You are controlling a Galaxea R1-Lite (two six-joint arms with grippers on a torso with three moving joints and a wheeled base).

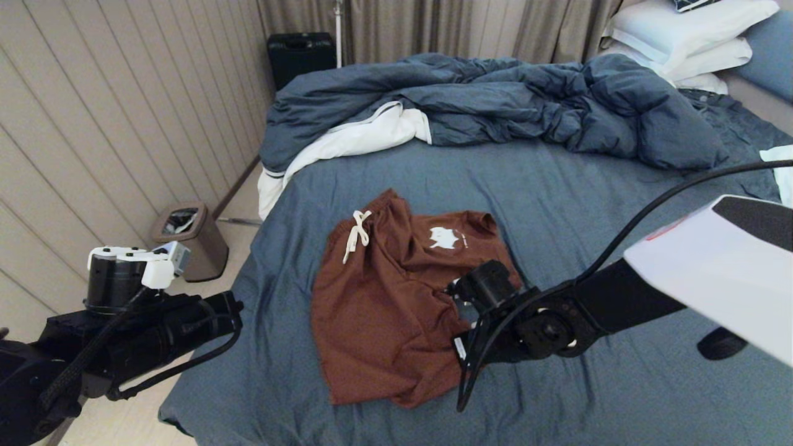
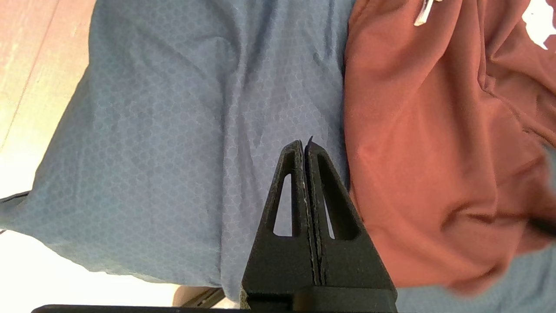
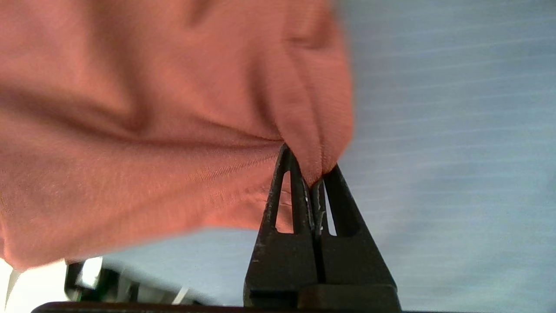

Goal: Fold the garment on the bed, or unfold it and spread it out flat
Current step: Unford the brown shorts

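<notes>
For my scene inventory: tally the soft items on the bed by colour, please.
Rust-brown: 1, the soft-fabric shorts
Dark blue: 1, the rumpled duvet
White: 3, the stacked pillows
Total: 5

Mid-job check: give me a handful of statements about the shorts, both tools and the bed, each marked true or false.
1. The right tool is shut on an edge of the shorts. True.
2. The left tool holds the drawstring. False: it is shut and empty, over the bare sheet beside the shorts.
3. The shorts lie neatly folded in half. False: they lie rumpled, the waistband bunched, the printed mark facing up.
4. The duvet is heaped beyond the shorts, apart from them. True.
5. The pillows lie on the shorts. False: they are stacked at the far right corner of the bed.
</notes>
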